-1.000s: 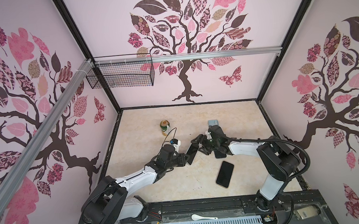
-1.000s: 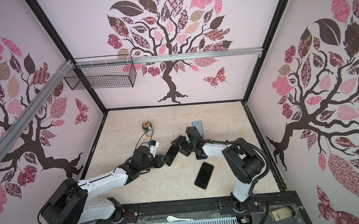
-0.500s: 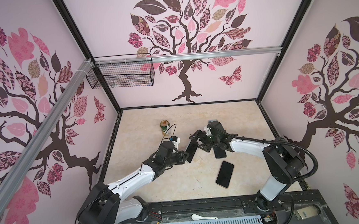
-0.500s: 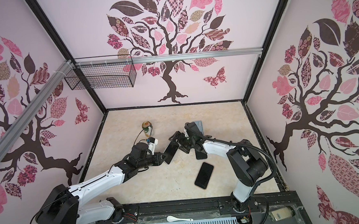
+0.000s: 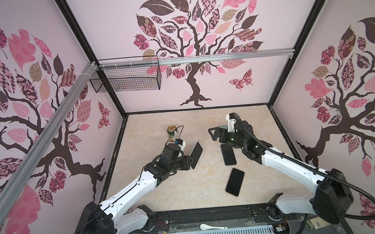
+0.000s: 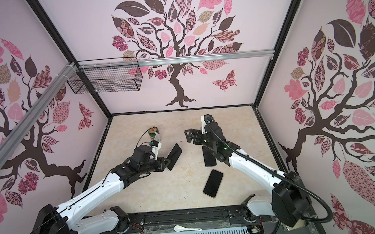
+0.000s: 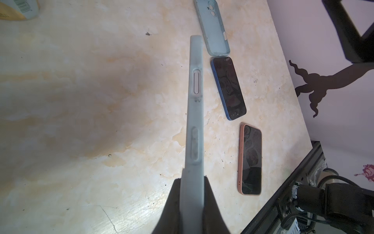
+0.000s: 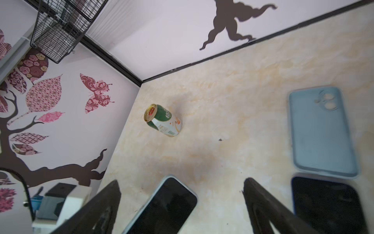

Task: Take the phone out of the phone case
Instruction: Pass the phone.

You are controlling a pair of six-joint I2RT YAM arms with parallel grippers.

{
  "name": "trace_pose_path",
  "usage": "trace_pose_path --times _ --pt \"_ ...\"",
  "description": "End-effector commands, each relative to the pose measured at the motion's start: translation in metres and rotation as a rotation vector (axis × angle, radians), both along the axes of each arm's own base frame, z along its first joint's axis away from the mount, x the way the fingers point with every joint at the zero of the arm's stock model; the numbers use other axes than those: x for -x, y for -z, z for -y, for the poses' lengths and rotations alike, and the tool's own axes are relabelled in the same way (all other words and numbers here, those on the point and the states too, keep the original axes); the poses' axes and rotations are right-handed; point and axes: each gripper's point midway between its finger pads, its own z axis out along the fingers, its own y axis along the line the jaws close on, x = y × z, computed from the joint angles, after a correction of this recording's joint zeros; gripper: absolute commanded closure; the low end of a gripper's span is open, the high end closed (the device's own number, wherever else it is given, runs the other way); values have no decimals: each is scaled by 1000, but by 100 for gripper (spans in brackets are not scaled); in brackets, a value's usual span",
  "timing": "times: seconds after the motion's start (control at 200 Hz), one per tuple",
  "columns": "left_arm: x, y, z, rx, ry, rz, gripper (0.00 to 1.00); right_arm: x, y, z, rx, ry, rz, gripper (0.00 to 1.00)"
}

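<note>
While the phone [image 5: 196, 155] sits inside its pale phone case [image 7: 195, 113], the left gripper [image 7: 192, 182] clamps one short end. Its fingers are narrow, one pressed on each broad face, and the cased phone juts out past the fingertips, tilted on edge above the table [image 5: 186, 189]. Opposite that free end, with a clear gap between, the right gripper [image 5: 216, 134] has its fingers spread wide and holds nothing. An empty blue case [image 8: 321, 131] lies just beside the right fingers, and a blue phone [image 5: 228, 154] lies end to end with it. A pink-cased phone [image 5: 235, 182] lies nearer the front, well apart from both fingertips. A can [image 5: 172, 131] stands beyond the left fingers.
</note>
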Motion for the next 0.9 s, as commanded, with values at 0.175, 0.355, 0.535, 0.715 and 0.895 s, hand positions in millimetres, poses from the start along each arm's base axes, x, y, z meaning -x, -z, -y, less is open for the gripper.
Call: trace_pose_path --times 0.175,0.355,0.535,0.715,0.895 --pt "-1 -57 -3 16 68 72 100 41 -36 -2 322 -284 446 0" --pt "12 -78 -3 89 195 134 100 66 -11 -23 487 -582 442 2" --pt "24 -96 -10 12 343 240 100 93 -16 -28 484 -724 492 10" --pt "32 -116 -8 -18 453 366 100 120 -1 -27 536 -902 455 12" --pt "39 -122 5 11 585 394 100 139 11 -15 599 -973 426 16"
